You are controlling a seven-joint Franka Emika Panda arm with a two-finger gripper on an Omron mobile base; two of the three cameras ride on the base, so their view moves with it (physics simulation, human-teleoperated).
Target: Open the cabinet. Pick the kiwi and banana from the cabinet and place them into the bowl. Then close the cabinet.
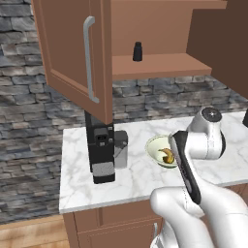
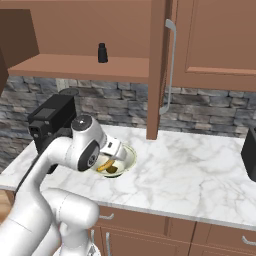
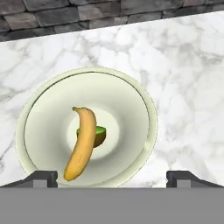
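Note:
The cabinet [image 1: 72,53] on the wall stands with both doors swung open, its shelf [image 1: 160,65] bare except for a small black bottle [image 1: 137,51]. On the marble counter sits the pale bowl [image 3: 144,113], also seen as the bowl [image 1: 156,150] and the bowl [image 2: 127,157]. Inside it lies the yellow banana [image 3: 82,142], resting across the kiwi [image 3: 99,134] at the bowl's centre. My gripper [image 3: 112,177] hovers just above the bowl's near side, open, its fingertips [image 3: 41,177] far apart with nothing between them.
A black coffee machine [image 1: 102,152] stands on the counter left of the bowl, under the open left door. The open right door's edge [image 2: 159,70] hangs over the counter right of the bowl. Another dark appliance [image 2: 250,155] sits at the far right.

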